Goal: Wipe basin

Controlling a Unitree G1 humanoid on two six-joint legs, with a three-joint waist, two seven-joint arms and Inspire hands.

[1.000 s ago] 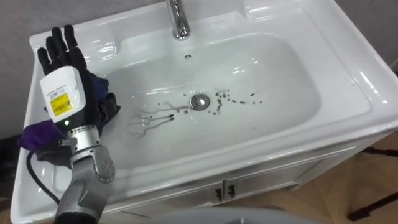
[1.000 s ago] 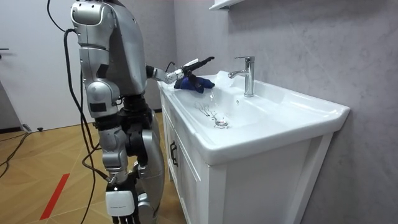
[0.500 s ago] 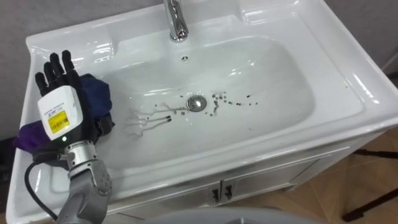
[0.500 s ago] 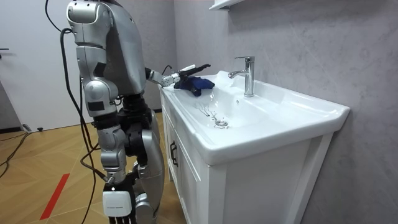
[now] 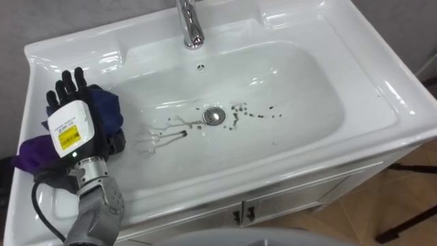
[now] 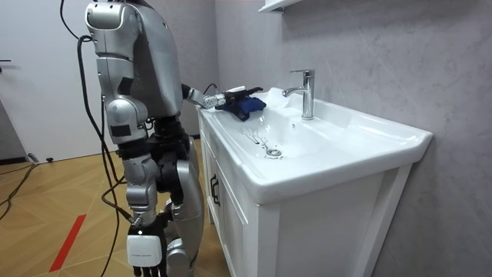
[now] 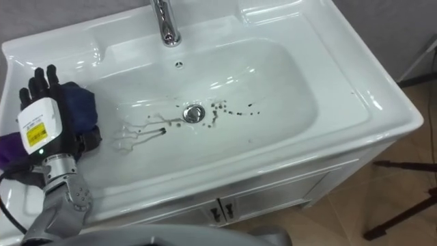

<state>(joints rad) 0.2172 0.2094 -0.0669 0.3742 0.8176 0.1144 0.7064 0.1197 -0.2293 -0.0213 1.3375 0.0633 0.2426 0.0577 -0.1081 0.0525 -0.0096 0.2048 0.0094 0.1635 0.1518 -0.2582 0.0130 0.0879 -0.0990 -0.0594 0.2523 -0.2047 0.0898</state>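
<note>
Currently, left hand (image 5: 72, 119) laid flat on dark blue cloth (image 5: 106, 109), fingers (image 5: 67, 85) held straight, cloth pressed at left edge of basin (image 5: 307, 92), dark specks (image 5: 256, 113) scattered beside drain (image 5: 214, 115).

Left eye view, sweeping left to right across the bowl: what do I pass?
left robot hand → dark streaks → drain → dark specks → basin's right rim

Chrome tap (image 5: 190, 27), white cabinet (image 6: 231, 223), wooden floor (image 6: 54, 200)
</note>
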